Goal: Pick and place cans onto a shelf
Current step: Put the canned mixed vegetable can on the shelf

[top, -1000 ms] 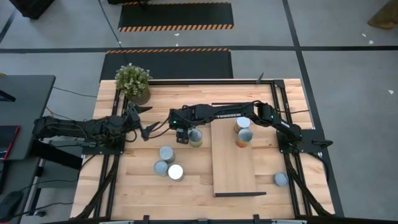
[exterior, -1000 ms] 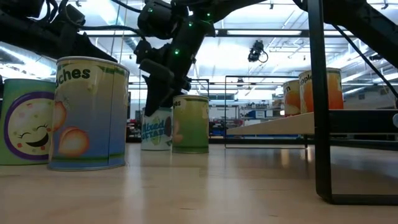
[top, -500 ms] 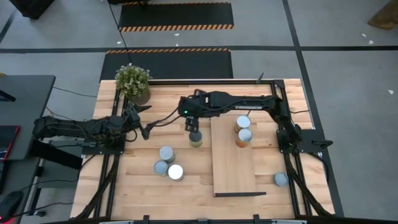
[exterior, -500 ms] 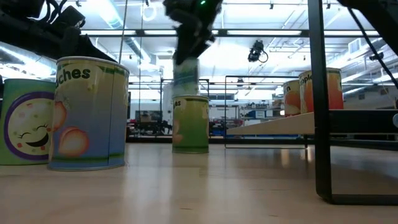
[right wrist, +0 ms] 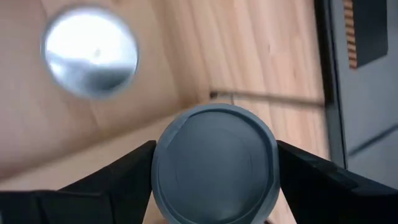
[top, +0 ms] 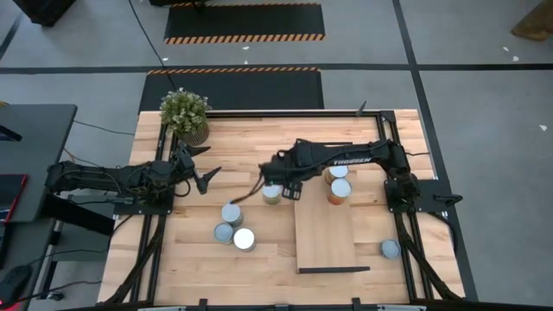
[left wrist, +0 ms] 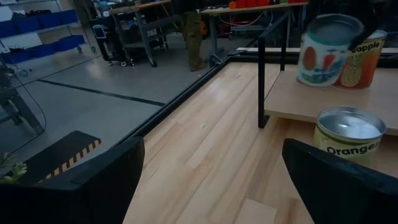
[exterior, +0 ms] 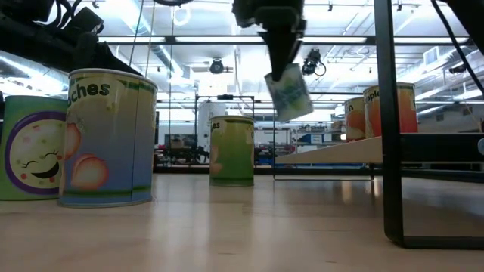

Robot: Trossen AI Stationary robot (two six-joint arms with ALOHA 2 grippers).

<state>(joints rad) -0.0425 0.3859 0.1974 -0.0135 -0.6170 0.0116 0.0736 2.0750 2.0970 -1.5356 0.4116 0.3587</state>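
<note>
My right gripper (top: 288, 188) (exterior: 281, 57) is shut on a blue-white can (exterior: 288, 93), held high above the table beside the shelf's (top: 324, 229) left edge. The can's grey round top (right wrist: 214, 165) fills the right wrist view. A yellow-green can (top: 272, 195) (exterior: 231, 149) stands on its base on the table just left of it. Two cans (top: 339, 181) stand on the shelf's far end. My left gripper (top: 207, 177) (left wrist: 211, 186) waits open at the table's left, holding nothing. My right gripper pinches the can by its sides just below the top rim (right wrist: 163, 163), one finger on each side. The fingers (exterior: 285, 54) come from above, slanting down. The can hangs below them, lifted clear of the table and tilted.
Three more cans (top: 232, 226) stand together on the table near the front left, and one can (top: 390, 249) stands right of the shelf. A potted plant (top: 185, 114) is at the far left corner. A black frame (top: 380, 130) runs along the table's edges.
My right gripper has lifted the blue-white can off the table from beside the yellow-green can. It has carried the can up and toward the table's right edge, to the shelf's left edge. The gripper has tipped further downward, and the can now hangs tilted.
</note>
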